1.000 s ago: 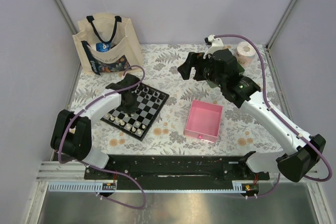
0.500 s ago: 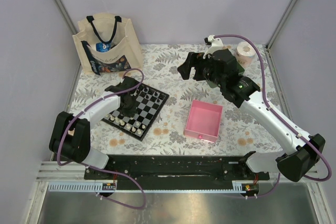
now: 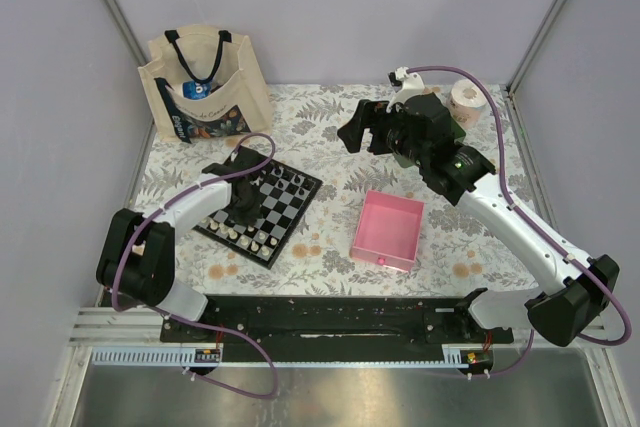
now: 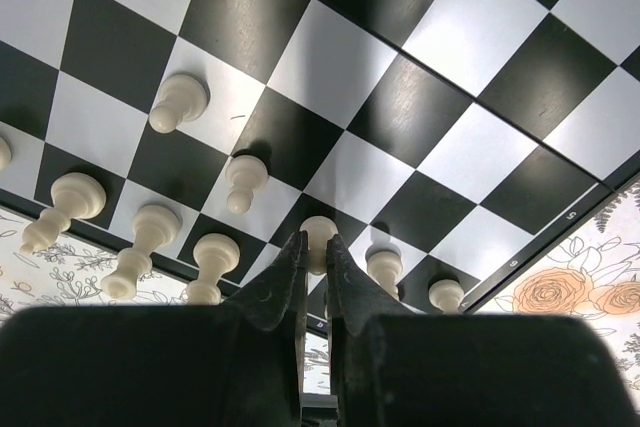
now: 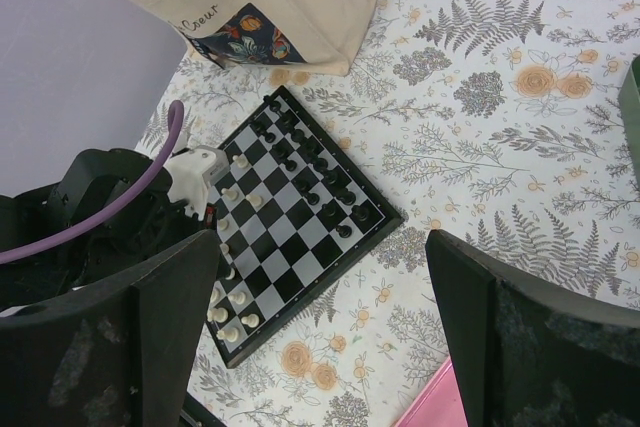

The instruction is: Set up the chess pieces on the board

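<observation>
On the board (image 3: pixel 262 199): black chess pieces (image 5: pixel 300 152) standing along the far rows, cream ones crowding the near edge, some sitting unevenly.
Left gripper (image 4: pixel 312 247): hovering shut over the board's cream side, tips at a pawn (image 4: pixel 318 231); hold unclear.
Right gripper (image 5: pixel 320 247): gaping wide, empty, well right of the board.
Progress: looking nearly finished; cream rows probably needing straightening.

One board (image 3: pixel 286 209), one pink tray (image 3: pixel 388 229), one bag (image 3: pixel 205 87).

Bright, even overhead light. The chess pieces (image 4: pixel 245 182) cast short soft shadows; dark squares of the board (image 4: pixel 240 17) shine faintly; the left claw (image 4: pixel 313 245) blurs up close.
</observation>
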Motion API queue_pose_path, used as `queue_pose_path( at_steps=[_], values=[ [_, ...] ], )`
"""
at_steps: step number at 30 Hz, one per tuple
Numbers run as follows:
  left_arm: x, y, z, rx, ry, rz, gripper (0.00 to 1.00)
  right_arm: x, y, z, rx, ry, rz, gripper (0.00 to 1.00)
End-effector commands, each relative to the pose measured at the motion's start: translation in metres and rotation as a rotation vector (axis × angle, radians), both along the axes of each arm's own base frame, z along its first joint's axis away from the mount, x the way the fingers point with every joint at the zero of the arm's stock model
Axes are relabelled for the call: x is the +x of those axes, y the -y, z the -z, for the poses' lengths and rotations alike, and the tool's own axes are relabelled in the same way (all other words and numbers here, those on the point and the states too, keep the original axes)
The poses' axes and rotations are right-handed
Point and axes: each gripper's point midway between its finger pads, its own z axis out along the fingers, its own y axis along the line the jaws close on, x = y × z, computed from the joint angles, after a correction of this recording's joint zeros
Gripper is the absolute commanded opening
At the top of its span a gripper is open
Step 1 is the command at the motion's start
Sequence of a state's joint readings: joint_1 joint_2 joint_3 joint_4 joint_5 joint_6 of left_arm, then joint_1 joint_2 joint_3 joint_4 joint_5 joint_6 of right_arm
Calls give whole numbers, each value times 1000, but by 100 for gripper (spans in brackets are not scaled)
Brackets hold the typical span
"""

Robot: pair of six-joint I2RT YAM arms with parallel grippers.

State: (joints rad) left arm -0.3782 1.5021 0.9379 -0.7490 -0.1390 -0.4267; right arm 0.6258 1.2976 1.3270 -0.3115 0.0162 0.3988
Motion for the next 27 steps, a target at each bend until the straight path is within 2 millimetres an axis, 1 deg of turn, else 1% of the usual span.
queue_pose_path(
  at_steps=[1, 11, 15, 19, 22, 25, 27],
  values=[
    [-4, -4, -5, 1, 13, -12, 0, 7, 0, -6, 21, 26, 9, 94],
    [-3, -1, -3, -7, 18, -16, 0, 6, 0, -5, 24, 24, 7, 94],
    [1, 1, -5, -16, 31, -14, 5, 7, 1, -5, 22, 24, 9, 94],
    [-2, 1, -3, -18, 18, -10, 8, 7, 0, -4, 21, 23, 9, 95],
    [-2, 0, -2, -17, 17, -15, 14, 7, 0, -2, 18, 21, 9, 94],
    [-2, 0, -3, -19, 19, -15, 27, 7, 0, -3, 21, 23, 9, 95],
    [-2, 1, -4, -19, 24, -12, 30, 7, 0, -4, 21, 23, 11, 95]
  ],
)
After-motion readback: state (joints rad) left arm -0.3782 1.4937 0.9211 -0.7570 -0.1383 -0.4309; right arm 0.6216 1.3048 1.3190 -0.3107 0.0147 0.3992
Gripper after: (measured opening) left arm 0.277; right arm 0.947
